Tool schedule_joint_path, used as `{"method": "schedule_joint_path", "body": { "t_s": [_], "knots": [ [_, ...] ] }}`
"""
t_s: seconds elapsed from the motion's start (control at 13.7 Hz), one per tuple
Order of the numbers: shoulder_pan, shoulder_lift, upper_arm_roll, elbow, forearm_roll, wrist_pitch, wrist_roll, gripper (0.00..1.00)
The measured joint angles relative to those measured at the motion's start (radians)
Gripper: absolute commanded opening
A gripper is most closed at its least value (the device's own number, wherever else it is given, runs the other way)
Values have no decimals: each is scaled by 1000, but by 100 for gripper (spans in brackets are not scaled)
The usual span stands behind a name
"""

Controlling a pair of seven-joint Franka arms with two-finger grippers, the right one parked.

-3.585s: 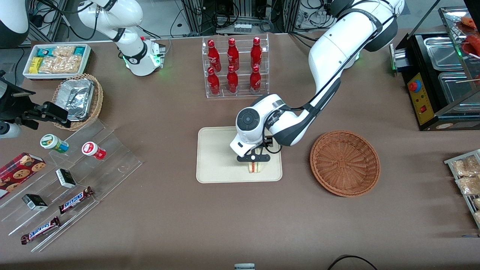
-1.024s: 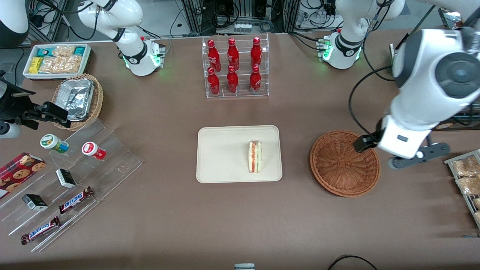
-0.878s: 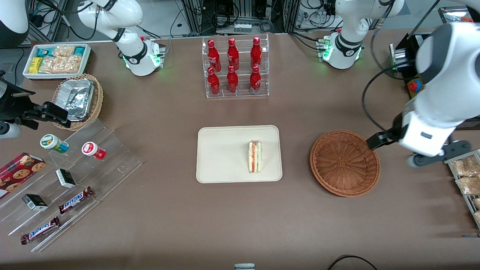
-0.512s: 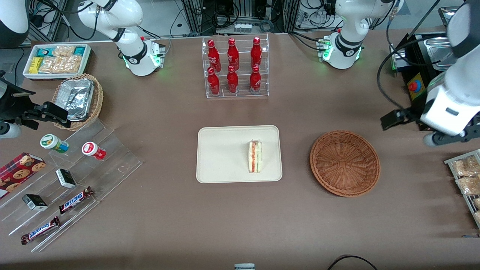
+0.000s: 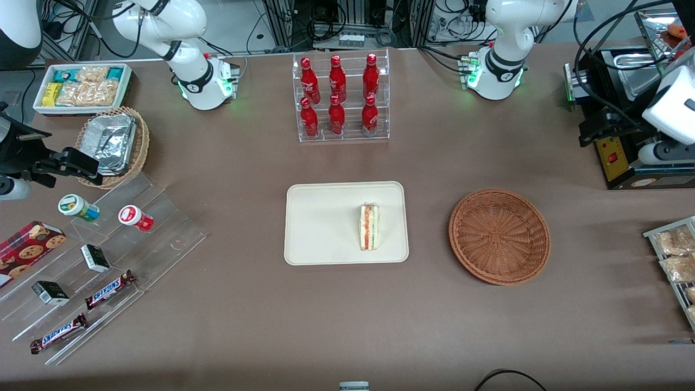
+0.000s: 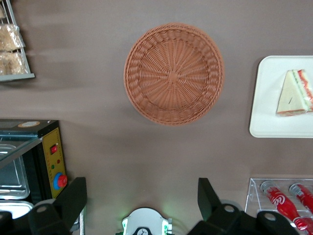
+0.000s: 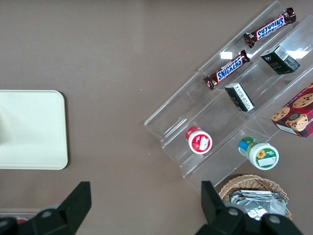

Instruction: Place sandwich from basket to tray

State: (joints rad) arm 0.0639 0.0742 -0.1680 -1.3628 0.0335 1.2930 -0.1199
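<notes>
The left arm's fingers (image 6: 73, 193) stand spread wide with nothing between them, and the gripper (image 6: 142, 196) hangs high over the worktop (image 5: 434, 326) at the working arm's end, near the black warmer (image 5: 624, 136) and well apart from everything the task names. The sandwich (image 5: 370, 227) lies on the tray (image 5: 320, 228), close to the tray's edge that faces the basket (image 5: 499, 236), which holds nothing. The placing step looks done, so I judge that nothing remains but parking the arm

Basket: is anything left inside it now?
Nothing: the basket shows only bare weave. The sandwich lies on the tray. The open claw hangs high, toward the working arm's end.
</notes>
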Motion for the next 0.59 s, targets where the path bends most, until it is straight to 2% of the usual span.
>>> {"method": "schedule_joint_path", "body": {
  "t_s": [0.37, 0.59],
  "knots": [
    [42, -13, -22, -55, 0, -12, 21, 100],
    [50, -67, -29, -100, 0, -25, 25, 100]
  ]
}}
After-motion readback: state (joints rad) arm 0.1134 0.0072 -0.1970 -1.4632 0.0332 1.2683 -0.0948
